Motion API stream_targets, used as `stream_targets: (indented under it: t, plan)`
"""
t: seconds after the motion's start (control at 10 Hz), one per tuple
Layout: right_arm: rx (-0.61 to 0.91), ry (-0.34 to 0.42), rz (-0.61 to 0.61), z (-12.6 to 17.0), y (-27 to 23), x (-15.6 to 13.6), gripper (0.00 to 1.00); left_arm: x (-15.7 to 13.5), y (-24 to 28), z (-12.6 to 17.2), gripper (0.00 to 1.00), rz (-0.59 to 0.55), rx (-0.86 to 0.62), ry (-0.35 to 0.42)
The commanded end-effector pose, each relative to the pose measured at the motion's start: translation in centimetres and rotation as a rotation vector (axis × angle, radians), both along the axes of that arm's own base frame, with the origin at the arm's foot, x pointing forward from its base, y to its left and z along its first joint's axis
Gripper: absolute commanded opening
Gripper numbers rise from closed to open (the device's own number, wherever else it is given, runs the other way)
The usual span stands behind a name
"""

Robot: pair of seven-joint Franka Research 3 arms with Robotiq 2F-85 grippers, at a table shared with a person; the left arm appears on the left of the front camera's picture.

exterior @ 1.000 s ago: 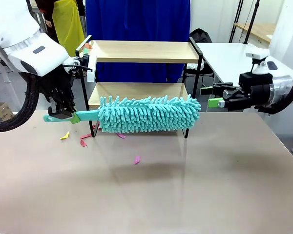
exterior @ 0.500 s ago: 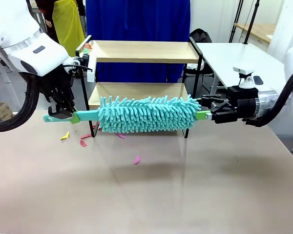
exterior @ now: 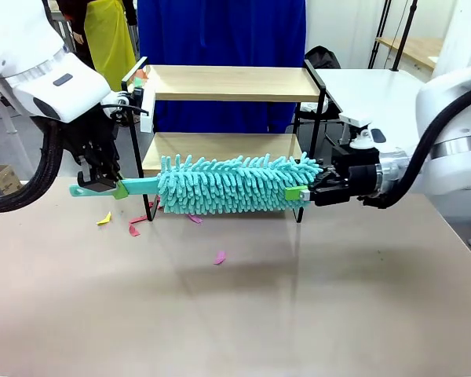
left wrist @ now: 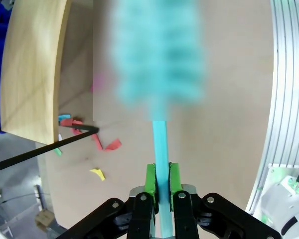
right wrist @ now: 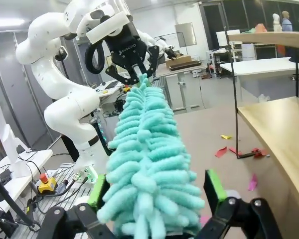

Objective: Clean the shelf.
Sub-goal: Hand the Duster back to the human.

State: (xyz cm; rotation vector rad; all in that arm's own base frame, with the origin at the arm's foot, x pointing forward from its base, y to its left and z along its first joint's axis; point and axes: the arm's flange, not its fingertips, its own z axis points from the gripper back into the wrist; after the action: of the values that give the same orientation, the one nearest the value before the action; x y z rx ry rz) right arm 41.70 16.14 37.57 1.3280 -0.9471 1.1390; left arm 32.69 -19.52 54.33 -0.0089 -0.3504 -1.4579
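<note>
Front view, near to far. Nearest me, the bare surface (exterior: 243, 314) carries a pink scrap (exterior: 219, 257); further scraps (exterior: 133, 224), yellow and red, lie by the shelf's left legs. Above them the duster (exterior: 235, 184) hangs level in the air, just in front of the shelf's lower board.

My left hand (exterior: 100, 182) is clamped on the duster's thin handle; the left wrist view shows the green pads (left wrist: 150, 180) pressed to both sides of it, while the fluffy head there is blurred beyond detail.

My right hand (exterior: 302, 191) sits at the duster's far tip. A second ago it stood well off to the right with jaws spread; it has since come in, and its pads (right wrist: 215, 185) now flank the head. In the right wrist view the fibres hide the inner pad faces, so I cannot tell whether they press the head or only straddle it.

Behind, the shelf (exterior: 228, 82) stands on the far part of the surface; the duster hides much of its lower board. Beyond it hangs a blue curtain (exterior: 220, 39).
</note>
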Motion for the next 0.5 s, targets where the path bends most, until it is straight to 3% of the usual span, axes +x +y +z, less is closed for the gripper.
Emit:
stream_targets:
  t: [0.0,0.1,0.2,0.3,0.4]
  plan:
    - [-0.017,-0.015,0.004,-0.09,0.87,1.22,0.40,0.05,-0.10,0.42,0.13,0.017,0.000,0.004]
    - [-0.016,-0.007,0.015,-0.01,0.68,1.24,0.40,0.05,-0.10,0.42,0.13,0.017,0.000,0.004]
    - [-0.018,-0.008,0.021,0.02,0.51,1.16,0.00,0.05,-0.10,0.42,0.13,0.017,0.000,0.004]
    - [-0.018,-0.017,0.030,0.12,0.33,1.13,0.35,0.05,-0.10,0.42,0.13,0.017,0.000,0.004]
    - [-0.020,-0.020,0.045,0.03,0.23,0.89,0.00,0.05,-0.10,0.42,0.13,0.017,0.000,0.004]
